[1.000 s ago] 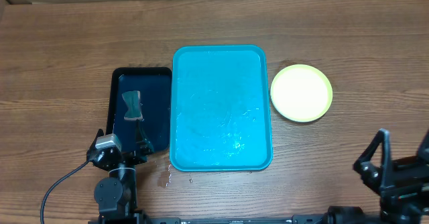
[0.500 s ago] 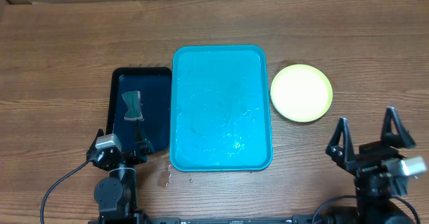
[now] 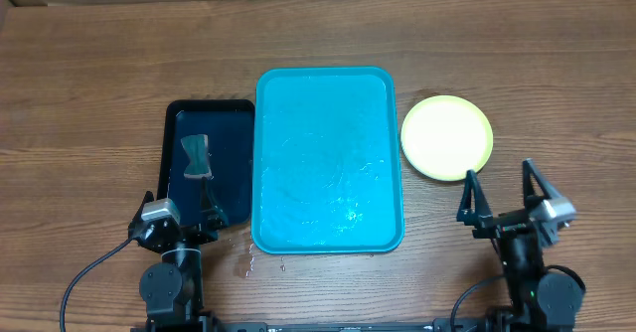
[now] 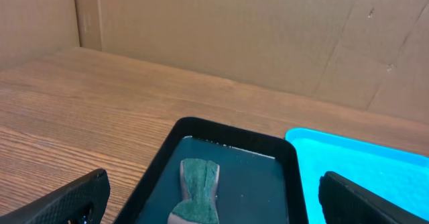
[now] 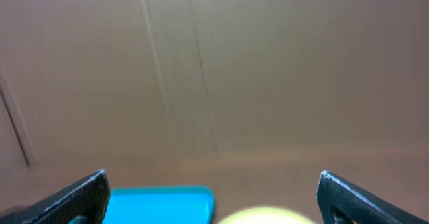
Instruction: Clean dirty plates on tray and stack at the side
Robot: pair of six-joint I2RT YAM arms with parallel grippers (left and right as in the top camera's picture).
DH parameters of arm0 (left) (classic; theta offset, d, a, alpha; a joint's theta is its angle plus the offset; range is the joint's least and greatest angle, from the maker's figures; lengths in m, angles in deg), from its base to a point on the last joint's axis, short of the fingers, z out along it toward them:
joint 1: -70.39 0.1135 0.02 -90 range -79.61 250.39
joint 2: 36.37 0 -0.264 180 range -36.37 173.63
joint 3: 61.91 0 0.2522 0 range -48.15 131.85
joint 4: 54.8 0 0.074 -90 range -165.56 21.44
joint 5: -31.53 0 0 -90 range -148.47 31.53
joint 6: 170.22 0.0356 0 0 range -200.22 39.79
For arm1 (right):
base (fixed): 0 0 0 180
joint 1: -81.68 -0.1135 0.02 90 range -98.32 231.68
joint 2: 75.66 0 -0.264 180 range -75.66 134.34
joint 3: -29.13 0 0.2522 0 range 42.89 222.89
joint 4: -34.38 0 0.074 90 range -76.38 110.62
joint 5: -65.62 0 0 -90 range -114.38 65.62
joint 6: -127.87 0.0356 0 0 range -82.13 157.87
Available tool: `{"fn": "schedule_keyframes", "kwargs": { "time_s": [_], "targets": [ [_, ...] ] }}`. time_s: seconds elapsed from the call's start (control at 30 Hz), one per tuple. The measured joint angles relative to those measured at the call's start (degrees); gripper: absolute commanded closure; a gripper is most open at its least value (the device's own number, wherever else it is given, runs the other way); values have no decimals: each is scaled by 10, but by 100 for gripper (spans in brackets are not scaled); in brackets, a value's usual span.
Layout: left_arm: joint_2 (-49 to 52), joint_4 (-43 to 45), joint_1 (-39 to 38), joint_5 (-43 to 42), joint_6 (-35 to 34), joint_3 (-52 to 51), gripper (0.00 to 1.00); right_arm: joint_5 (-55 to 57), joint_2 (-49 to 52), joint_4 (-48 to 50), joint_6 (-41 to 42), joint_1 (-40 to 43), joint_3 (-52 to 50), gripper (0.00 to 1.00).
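the left gripper (image 3: 182, 209) by the black tray (image 3: 234, 163) and the right gripper (image 3: 502, 205) just nearside of the plates (image 3: 446, 137), which sit right of the bare tray (image 3: 328, 153), both gape wide and empty; a careless forward swing might knock that stack askew.

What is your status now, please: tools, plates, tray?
Left tool open, right tool open, both empty. Tray holds no plates; green plate lies on table right of it. Sponge in black tray, nothing blocking.
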Motion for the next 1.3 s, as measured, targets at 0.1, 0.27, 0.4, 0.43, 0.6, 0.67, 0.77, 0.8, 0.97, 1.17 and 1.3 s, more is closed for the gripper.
{"fn": "schedule_keyframes", "kwargs": {
  "time_s": [0.1, 0.27, 0.4, 0.43, 0.6, 0.67, 0.77, 0.8, 0.97, 1.17, 1.3],
  "targets": [
    [0, 0, 0, 0, 0, 0, 0, 0, 0, -88, -2, -6, -2, 0],
    [0, 0, 0, 0, 0, 0, 0, -2, 0, -113, -49, -26, -2, 0],
    [0, 0, 0, 0, 0, 0, 0, -2, 0, -113, -97, -32, -2, 0],
    [0, 0, 0, 0, 0, 0, 0, -2, 0, -113, -111, -32, -2, 0],
    [0, 0, 0, 0, 0, 0, 0, -2, 0, -113, -123, -27, -2, 0],
    [0, 0, 0, 0, 0, 0, 0, -2, 0, -113, -126, -18, -2, 0],
    [0, 0, 0, 0, 0, 0, 0, 0, 0, -113, -131, -9, -2, 0],
    [0, 0, 0, 0, 0, 0, 0, -1, 0, -113, -132, -9, -2, 0],
    [0, 0, 0, 0, 0, 0, 0, -2, 0, -113, -137, -9, -2, 0],
    [0, 0, 0, 0, 0, 0, 0, -2, 0, -113, -138, -9, -2, 0],
    [0, 0, 0, 0, 0, 0, 0, -2, 0, -113, -140, -9, -2, 0]
  ]
}}
